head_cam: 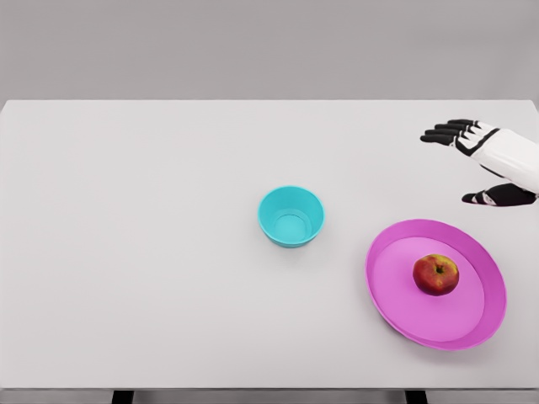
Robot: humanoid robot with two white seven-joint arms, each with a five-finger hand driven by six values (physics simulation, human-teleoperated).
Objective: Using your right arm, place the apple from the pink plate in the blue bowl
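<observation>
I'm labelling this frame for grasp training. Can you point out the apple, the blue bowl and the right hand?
apple [435,274]: head view, middle of its red skin.
blue bowl [290,216]: head view, on its inner floor.
right hand [472,164]: head view, open gap between fingertips and thumb.

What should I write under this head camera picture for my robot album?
The robot's right hand hovers open beyond the pink plate holding an apple, with the blue bowl waiting empty nearby.

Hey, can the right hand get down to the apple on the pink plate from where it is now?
Probably yes. The right hand hovers open beyond the pink plate, and nothing lies between it and the apple.
</observation>
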